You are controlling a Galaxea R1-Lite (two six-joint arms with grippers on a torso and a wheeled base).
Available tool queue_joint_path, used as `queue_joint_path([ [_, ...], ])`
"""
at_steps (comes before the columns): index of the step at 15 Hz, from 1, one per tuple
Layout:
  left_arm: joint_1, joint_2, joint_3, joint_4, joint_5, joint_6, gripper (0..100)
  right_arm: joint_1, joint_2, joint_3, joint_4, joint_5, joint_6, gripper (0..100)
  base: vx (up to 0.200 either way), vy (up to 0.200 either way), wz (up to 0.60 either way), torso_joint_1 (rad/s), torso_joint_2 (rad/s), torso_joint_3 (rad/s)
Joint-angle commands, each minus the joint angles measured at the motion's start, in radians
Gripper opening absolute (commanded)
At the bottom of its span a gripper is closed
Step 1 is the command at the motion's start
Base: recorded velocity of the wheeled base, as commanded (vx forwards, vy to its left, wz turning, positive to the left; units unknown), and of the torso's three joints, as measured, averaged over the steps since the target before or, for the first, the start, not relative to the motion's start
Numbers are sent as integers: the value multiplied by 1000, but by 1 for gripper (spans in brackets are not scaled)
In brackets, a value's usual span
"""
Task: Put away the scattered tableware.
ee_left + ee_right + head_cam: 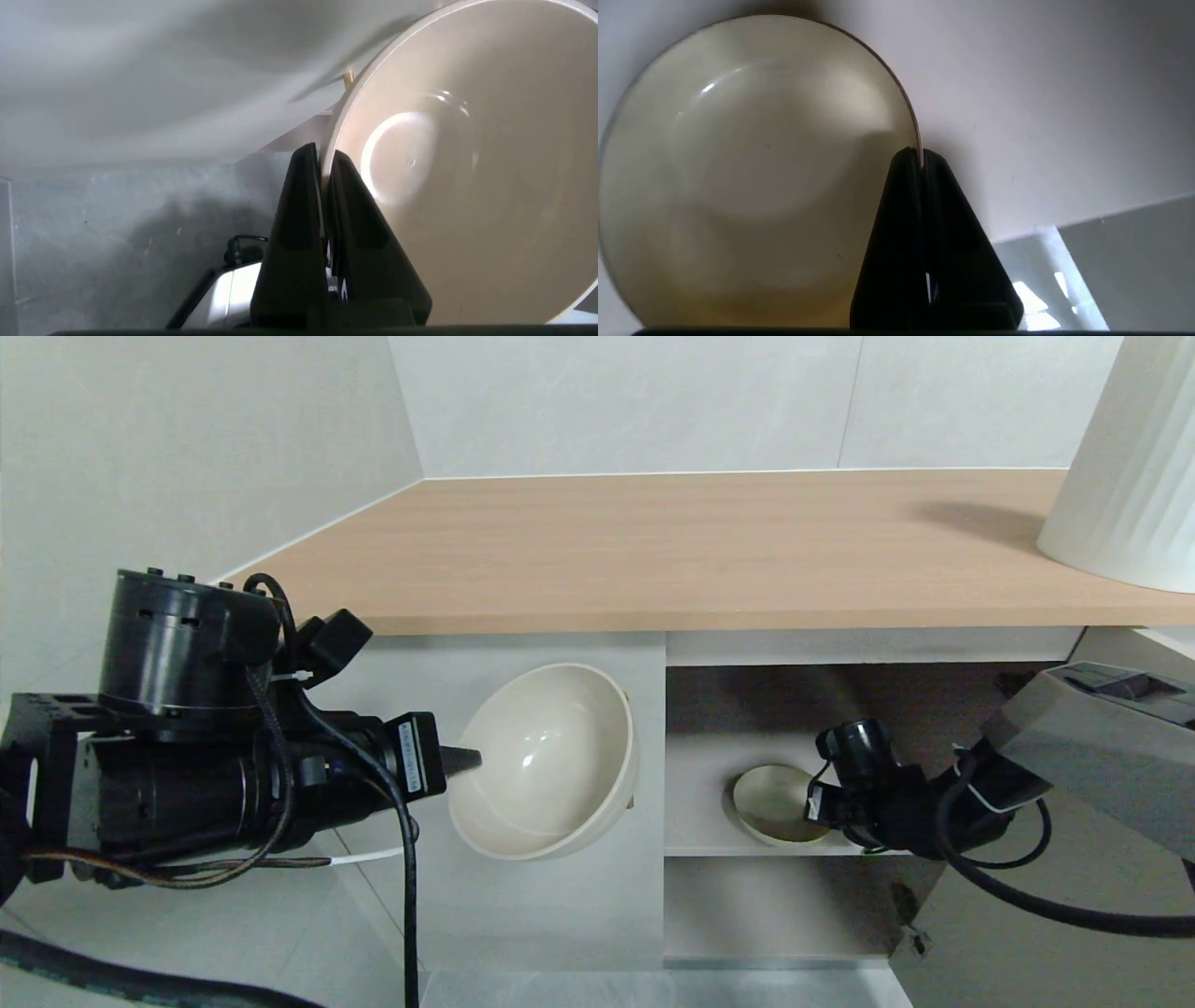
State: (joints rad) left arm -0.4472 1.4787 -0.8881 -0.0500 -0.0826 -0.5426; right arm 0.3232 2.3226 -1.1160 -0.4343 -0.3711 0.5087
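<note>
Wooden countertop (709, 551) over a cabinet (775, 905). Head view: we see the left gripper (464, 759) holding a cream bowl (551, 756) before the closed door (541, 915), and the right gripper (822, 805) holding a small dish (770, 798) in the open shelf. Left wrist: left fingers (304, 224) clamped on the bowl rim. Right wrist: right fingers (906, 233) pinch the dish rim.

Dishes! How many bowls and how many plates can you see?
Bowl: 1, held by the left end effector
Small bowl: 1, held by the right end effector
Total: 2
</note>
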Motion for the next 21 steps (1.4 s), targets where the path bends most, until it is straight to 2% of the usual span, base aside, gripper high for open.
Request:
queue_joint_path([
  [1, -1, 2, 0, -1, 0, 0, 0, -3, 26, -16, 0, -2, 1, 0, 0, 0, 0, 0, 0, 0],
  [10, -1, 6, -2, -1, 0, -2, 0, -7, 26, -65, 3, -5, 54, 0, 0, 0, 0, 0, 0, 0],
  [11, -1, 11, -2, -1, 0, -2, 0, -9, 26, -67, 3, -5, 54, 100, 0, 0, 0, 0, 0, 0],
  [14, -4, 17, 0, -1, -2, -2, 0, -9, 6, -59, 8, -2, 53, 100, 0, 0, 0, 0, 0, 0],
  [17, -74, 37, 32, 10, -2, 7, 0, 4, -146, 31, 85, 60, 42, 100, 0, 0, 0, 0, 0, 0],
  [18, -117, 43, 66, 38, -2, 65, 0, 30, -259, 73, 158, 149, 36, 100, 0, 0, 0, 0, 0, 0],
  [19, -134, 49, 95, 65, 3, 138, 0, 54, -350, 102, 219, 222, 14, 100, 0, 0, 0, 0, 0, 0],
  [20, -142, 66, 113, 87, 6, 193, 0, 85, -436, 134, 269, 288, -16, 100, 0, 0, 0, 0, 0, 0],
  [21, -145, 83, 118, 98, 10, 202, 0, 114, -494, 157, 293, 327, -39, 100, 0, 0, 0, 0, 0, 0],
])
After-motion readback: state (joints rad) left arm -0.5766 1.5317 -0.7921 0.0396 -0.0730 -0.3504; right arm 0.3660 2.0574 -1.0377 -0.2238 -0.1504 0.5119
